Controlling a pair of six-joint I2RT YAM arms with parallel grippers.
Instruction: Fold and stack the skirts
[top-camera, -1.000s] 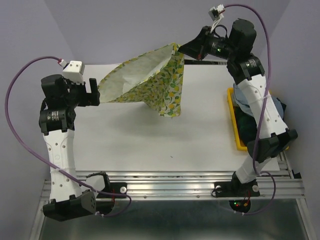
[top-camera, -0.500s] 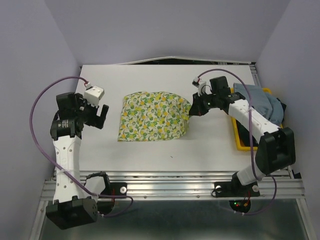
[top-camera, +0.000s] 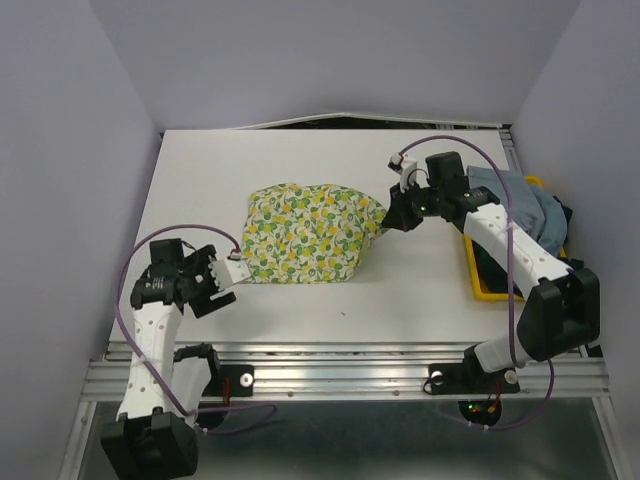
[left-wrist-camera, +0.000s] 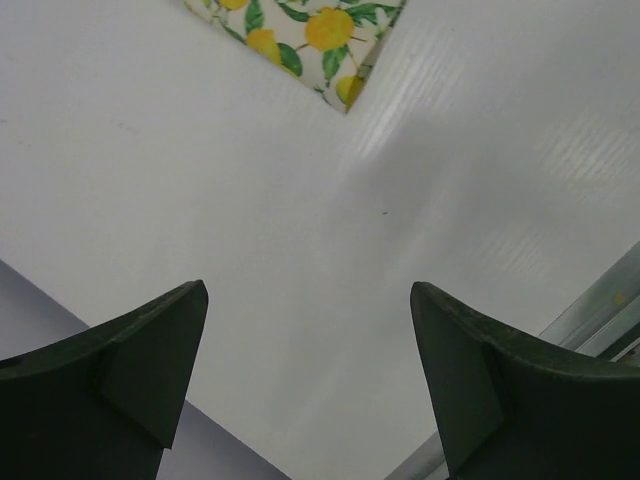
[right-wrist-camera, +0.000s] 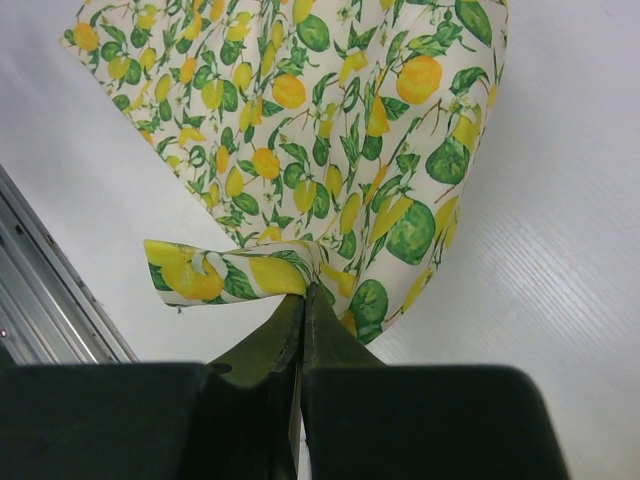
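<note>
Right gripper (top-camera: 388, 222): clamped on the lemon skirt (top-camera: 305, 232) at its right edge. My wrist view shows both fingers pressed together on a pinched fold of the printed cloth, with a small curl of fabric standing out to one side of the pinch.

Left gripper (top-camera: 212, 287): jaws apart, nothing between them. It hangs over bare table (top-camera: 300, 160), just off the skirt's near left corner and not touching it.

Lemon skirt: lies flat at the middle of the table, print upward, apart from the raised fold in my right fingers.

Blue-grey skirt (top-camera: 515, 195): heaped over the far end of the yellow tray (top-camera: 470, 270) at the table's right edge.

Dark skirt (top-camera: 492, 255): in the same tray, nearer me; its pattern cannot be made out.
</note>
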